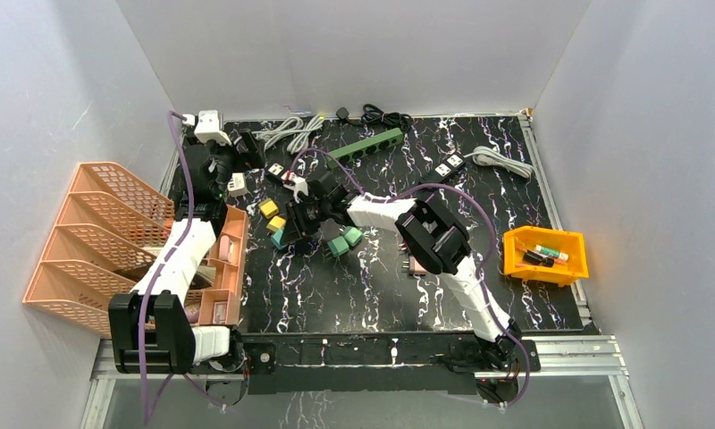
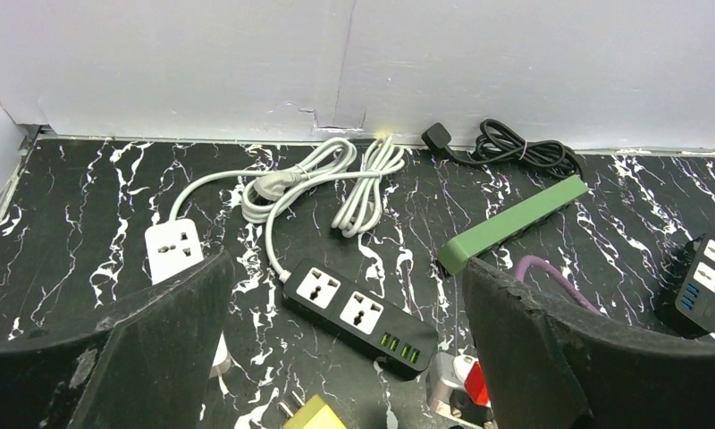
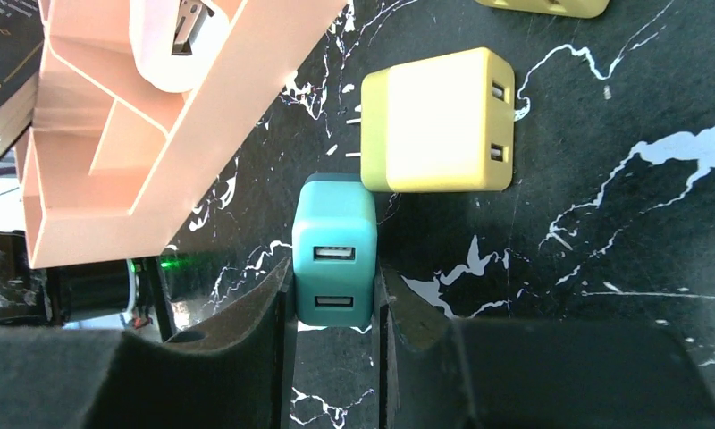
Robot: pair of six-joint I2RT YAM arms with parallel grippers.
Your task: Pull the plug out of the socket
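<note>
Right gripper (image 3: pixel 333 311) clenched on teal plug (image 3: pixel 334 246) — lying left of table centre, just near of yellow plug (image 3: pixel 439 121), right of pink tray (image 3: pixel 157 143). Left gripper (image 2: pixel 345 344) released, spread wide — over far-left table, black power strip (image 2: pixel 358 315) below.

Orange bin (image 1: pixel 540 273) far right; pink file rack (image 1: pixel 86 223) far left; black cord (image 1: pixel 385 116) rear.
</note>
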